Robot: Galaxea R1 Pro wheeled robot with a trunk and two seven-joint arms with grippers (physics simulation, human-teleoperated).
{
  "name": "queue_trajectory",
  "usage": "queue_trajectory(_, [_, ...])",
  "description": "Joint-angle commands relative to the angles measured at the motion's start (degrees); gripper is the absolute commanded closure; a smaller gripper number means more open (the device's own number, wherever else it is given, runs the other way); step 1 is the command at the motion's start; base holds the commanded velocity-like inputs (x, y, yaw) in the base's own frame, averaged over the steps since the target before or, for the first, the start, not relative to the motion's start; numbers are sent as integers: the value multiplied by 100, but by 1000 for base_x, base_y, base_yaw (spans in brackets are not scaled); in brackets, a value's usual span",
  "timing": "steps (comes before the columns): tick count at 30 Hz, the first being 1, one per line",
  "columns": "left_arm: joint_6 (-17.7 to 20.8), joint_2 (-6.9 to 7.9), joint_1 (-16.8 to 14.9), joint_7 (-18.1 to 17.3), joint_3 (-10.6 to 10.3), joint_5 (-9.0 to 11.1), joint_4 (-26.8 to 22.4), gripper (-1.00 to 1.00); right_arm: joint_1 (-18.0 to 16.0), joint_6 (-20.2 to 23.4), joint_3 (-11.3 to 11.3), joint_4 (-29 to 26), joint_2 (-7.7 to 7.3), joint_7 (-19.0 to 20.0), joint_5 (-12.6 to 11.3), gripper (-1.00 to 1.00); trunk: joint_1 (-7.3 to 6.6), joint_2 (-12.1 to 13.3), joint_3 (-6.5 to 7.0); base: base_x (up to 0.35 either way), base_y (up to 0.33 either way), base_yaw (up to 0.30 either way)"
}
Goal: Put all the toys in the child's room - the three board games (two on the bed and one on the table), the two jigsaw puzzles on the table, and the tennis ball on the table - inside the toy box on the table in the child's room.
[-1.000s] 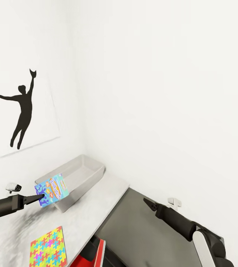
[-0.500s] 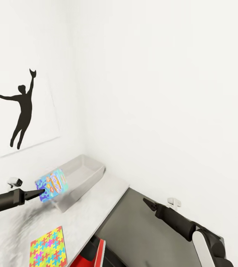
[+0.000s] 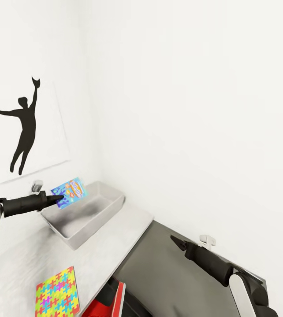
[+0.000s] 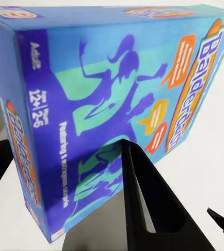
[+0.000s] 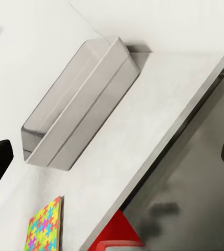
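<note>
My left gripper (image 3: pixel 61 199) is shut on a blue board game (image 3: pixel 70 192) lettered Balderdash and holds it tilted in the air over the far left rim of the toy box (image 3: pixel 88 220). In the left wrist view the board game (image 4: pixel 107 99) is seen close up, with one dark finger (image 4: pixel 146 204) lying across its face. The light grey toy box looks empty and stands on the table (image 3: pixel 119 235) in the wall corner. One jigsaw puzzle (image 3: pixel 56 293) lies flat near the table's front edge. My right gripper (image 3: pixel 176 241) hangs open over the dark cabinet, holding nothing.
A dark grey cabinet top (image 3: pixel 172 281) adjoins the table on the right, lower than it. Something red (image 3: pixel 110 304) sits below the table's front edge. A black silhouette poster (image 3: pixel 22 130) hangs on the left wall, and a white fitting (image 3: pixel 207 240) is on my right arm.
My left arm has lifted the board game up and back, from in front of the toy box's near end to above its far rim. The right arm has stayed put.
</note>
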Motion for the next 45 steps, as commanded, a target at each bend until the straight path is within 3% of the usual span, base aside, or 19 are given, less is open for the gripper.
queue_trajectory(1, [43,-41,-90,160,-7,39,107,100,-5,45,-16,-3,5,17,-16,-100,2,-11,-18,0,0,0])
queue_trajectory(2, [37,-135,-251,522,-30,31,286,100,-5,45,-19,-3,2,20,-16,-100,2,-11,-27,0,0,0])
queue_trajectory(6, [20,-371,-526,1292,-56,24,543,100,-5,46,-22,-3,-1,38,-16,-100,2,-11,-65,0,0,0])
queue_trajectory(9, [-1,-693,-699,2092,-68,21,675,100,-5,52,-24,-3,-5,68,-16,-100,2,-11,-93,0,0,0])
queue_trajectory(13, [-58,-991,-847,2683,-72,19,727,100,-5,54,-25,-3,-10,87,-16,-100,2,-11,-131,0,0,0])
queue_trajectory(18, [-324,-1233,-1005,3169,-75,17,866,100,-5,54,-25,-7,-11,94,-16,-100,2,-11,-178,0,0,0])
queue_trajectory(29, [-996,-1479,-1280,4056,-74,16,1271,100,-5,54,-19,-111,-11,163,-16,-100,2,-11,-281,0,0,0])
queue_trajectory(34, [-1239,-1657,-1325,4433,-75,5,1309,100,-5,73,-20,-125,-11,231,-16,-100,2,-11,-328,0,0,0])
queue_trajectory(40, [-1633,-1937,-1348,5022,-87,2,1318,100,-5,107,-78,-133,-19,1050,-16,-100,2,-11,-384,0,0,0])
queue_trajectory(45, [-1817,-2024,-1350,5344,-183,1,1319,100,-5,127,-105,-135,-27,1347,-16,-100,2,-11,-431,0,0,0])
